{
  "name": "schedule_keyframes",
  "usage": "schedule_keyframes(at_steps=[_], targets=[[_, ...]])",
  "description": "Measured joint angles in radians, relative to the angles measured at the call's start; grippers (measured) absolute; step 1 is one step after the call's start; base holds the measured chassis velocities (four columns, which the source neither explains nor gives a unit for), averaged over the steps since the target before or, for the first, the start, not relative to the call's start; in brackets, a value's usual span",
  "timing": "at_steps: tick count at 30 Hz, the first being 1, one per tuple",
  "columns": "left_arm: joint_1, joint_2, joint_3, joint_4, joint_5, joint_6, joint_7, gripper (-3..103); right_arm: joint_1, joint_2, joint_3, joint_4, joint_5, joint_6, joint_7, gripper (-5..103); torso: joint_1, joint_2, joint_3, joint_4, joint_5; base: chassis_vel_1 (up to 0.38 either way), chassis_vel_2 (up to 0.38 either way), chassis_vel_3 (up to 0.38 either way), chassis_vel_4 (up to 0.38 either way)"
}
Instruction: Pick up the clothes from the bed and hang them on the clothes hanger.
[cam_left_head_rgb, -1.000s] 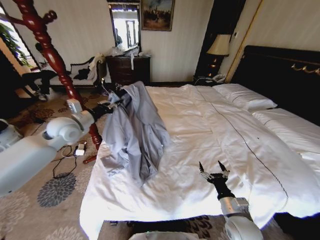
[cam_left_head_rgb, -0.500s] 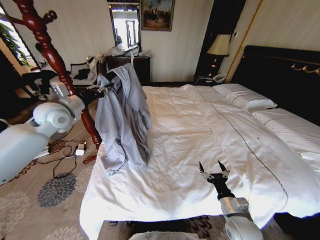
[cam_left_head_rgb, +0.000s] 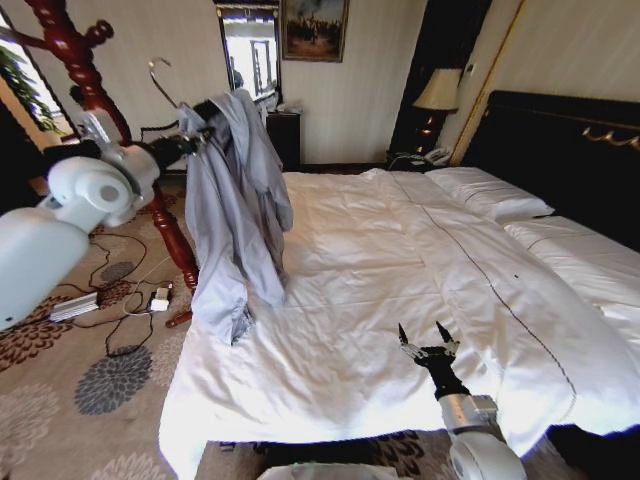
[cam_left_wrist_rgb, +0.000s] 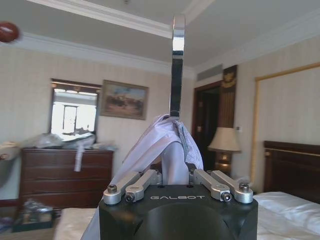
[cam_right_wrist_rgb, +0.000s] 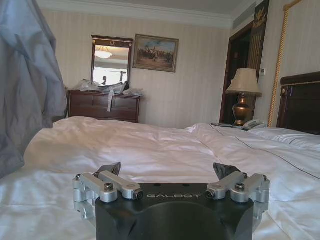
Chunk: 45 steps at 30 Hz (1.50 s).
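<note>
The clothes, a pale grey-lavender jacket (cam_left_head_rgb: 240, 200), hang in the air over the bed's (cam_left_head_rgb: 400, 260) left edge, the hem trailing near the duvet corner. The jacket is draped on the clothes hanger, whose wire hook (cam_left_head_rgb: 160, 78) sticks up above my raised left gripper (cam_left_head_rgb: 195, 143). In the left wrist view the hook (cam_left_wrist_rgb: 177, 65) rises straight above the left gripper (cam_left_wrist_rgb: 175, 172), which is shut on the hanger's neck under the fabric (cam_left_wrist_rgb: 160, 145). My right gripper (cam_left_head_rgb: 428, 338) rests low over the duvet near the bed's front side edge, open and holding nothing (cam_right_wrist_rgb: 167, 170). The jacket (cam_right_wrist_rgb: 25, 85) hangs well to the left of it.
A red turned-wood coat stand (cam_left_head_rgb: 95, 95) rises just left of the bed, close to my left arm. Cables and a small box (cam_left_head_rgb: 150, 298) lie on the patterned carpet. A dresser (cam_left_head_rgb: 282, 135), lamp (cam_left_head_rgb: 438, 90) and black headboard (cam_left_head_rgb: 570, 150) stand farther off.
My left arm has lifted the jacket off the duvet and swung it up and to the left, toward the coat stand; the hanger hook now shows. The right gripper stayed put.
</note>
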<state>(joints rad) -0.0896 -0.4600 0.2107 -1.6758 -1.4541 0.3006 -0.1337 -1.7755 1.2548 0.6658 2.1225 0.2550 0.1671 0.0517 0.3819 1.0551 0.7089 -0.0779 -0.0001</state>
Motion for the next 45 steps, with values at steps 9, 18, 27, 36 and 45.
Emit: schedule_keyframes(at_steps=[9,18,27,36,45], targets=[[-0.106,-0.007,0.031,0.08,-0.046,0.049,-0.025,16,0.0,0.0,0.0,0.0,0.0,0.0,0.0,100,0.0,0.0,0.0,0.0003,0.0,0.0,0.0,0.0,0.0],[-0.28,-0.197,0.201,0.316,-0.023,0.009,0.031,16,0.0,0.0,0.0,0.0,0.0,0.0,0.0,100,0.0,0.0,0.0,-0.0007,0.0003,0.0,0.0,0.0,0.0],[-0.414,-0.347,0.27,0.557,-0.043,0.02,0.046,16,0.0,0.0,0.0,0.0,0.0,0.0,0.0,100,0.0,0.0,0.0,-0.0002,0.0003,0.0,0.0,0.0,0.0],[-0.561,-0.427,0.347,0.762,-0.141,0.159,0.057,16,0.0,0.0,0.0,0.0,0.0,0.0,0.0,100,0.0,0.0,0.0,-0.0003,0.0003,0.0,0.0,0.0,0.0],[-0.618,-0.502,0.34,0.939,-0.119,0.219,0.075,16,0.0,0.0,0.0,0.0,0.0,0.0,0.0,100,0.0,0.0,0.0,-0.0001,0.0004,0.0,0.0,0.0,0.0]])
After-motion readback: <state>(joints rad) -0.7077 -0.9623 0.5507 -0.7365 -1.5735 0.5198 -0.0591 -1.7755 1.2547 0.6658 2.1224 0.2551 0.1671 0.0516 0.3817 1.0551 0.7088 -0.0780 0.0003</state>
